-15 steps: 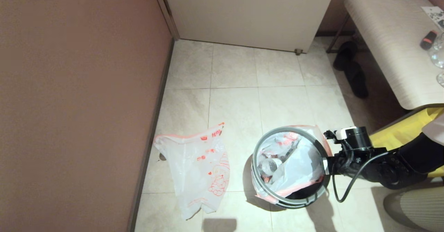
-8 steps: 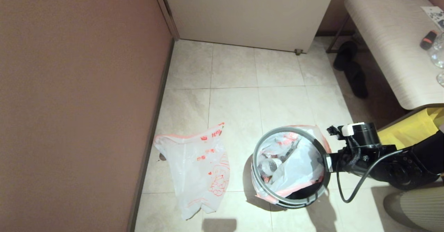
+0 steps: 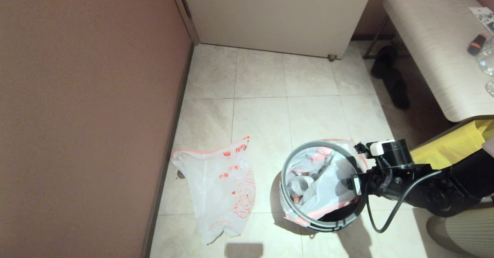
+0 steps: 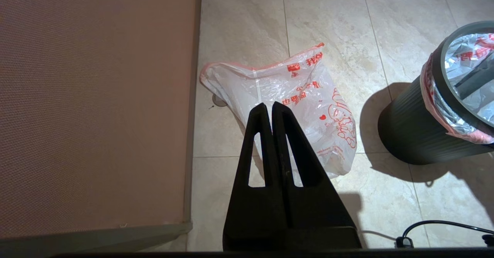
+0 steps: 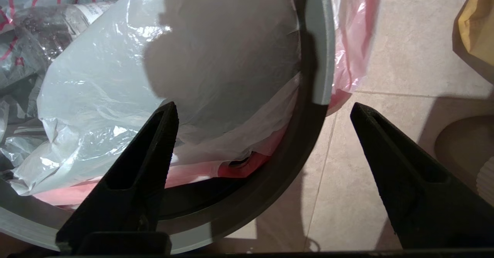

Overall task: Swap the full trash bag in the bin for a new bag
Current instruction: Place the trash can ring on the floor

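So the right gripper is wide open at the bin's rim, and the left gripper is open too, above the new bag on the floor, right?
Not quite. The left gripper is shut, fingers pressed together, as the left wrist view shows. The rest holds: the right gripper is wide open at the bin rim, and the new bag lies on the floor.

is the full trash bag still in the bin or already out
In. The full trash bag sits inside the bin, its pink edge folded over the rim under the grey hoop.
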Tool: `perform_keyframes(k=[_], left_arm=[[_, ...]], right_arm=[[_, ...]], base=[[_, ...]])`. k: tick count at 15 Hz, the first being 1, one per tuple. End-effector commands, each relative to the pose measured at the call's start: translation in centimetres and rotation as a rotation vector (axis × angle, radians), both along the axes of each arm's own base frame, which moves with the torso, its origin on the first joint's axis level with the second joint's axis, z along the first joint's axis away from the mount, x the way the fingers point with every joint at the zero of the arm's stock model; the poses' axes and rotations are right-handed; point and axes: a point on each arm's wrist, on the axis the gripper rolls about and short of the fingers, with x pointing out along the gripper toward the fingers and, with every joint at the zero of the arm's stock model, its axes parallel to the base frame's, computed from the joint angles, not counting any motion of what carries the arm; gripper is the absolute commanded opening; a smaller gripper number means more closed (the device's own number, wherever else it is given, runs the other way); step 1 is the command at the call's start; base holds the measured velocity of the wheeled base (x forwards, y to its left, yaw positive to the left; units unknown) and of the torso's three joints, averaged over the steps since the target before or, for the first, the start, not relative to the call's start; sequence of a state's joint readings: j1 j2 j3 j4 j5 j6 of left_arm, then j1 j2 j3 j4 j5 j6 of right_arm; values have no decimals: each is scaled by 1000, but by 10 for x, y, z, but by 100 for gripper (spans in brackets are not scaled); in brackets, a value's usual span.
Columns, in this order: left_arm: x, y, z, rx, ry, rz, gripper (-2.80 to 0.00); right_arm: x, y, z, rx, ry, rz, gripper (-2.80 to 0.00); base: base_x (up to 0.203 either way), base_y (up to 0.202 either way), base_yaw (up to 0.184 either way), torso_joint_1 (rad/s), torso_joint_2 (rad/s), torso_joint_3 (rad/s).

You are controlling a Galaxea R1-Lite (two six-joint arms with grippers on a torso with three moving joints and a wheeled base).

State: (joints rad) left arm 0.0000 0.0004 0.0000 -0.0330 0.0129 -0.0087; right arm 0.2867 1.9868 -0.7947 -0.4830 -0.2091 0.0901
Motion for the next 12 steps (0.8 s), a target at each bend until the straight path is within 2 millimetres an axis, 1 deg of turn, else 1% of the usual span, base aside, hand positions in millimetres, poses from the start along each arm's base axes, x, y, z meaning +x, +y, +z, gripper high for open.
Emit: perform_keyframes(k=[1, 3, 6, 8, 9, 12], left_arm=[[0, 0, 0, -1, -1, 1, -280], [0, 0, 0, -1, -1, -1, -280], [0, 0, 0, -1, -1, 0, -280], [0, 0, 0, -1, -1, -1, -280], [0, 0, 0, -1, -1, 1, -280], [0, 0, 0, -1, -1, 1, -280]], right_arm=[[0, 3, -3, -3, 7, 8, 0], [4, 4, -16, -10, 34, 5, 0], [12, 6, -28, -3, 8, 6, 0], [15, 7, -31, -2, 5, 8, 0], [15, 7, -30, -1, 1, 7, -280], [16, 3, -19, 10, -34, -4, -280]], base=[[0, 0, 0, 0, 0, 0], [0, 0, 0, 0, 0, 0], [0, 0, 0, 0, 0, 0], [0, 0, 0, 0, 0, 0], [0, 0, 0, 0, 0, 0], [0, 0, 0, 0, 0, 0]])
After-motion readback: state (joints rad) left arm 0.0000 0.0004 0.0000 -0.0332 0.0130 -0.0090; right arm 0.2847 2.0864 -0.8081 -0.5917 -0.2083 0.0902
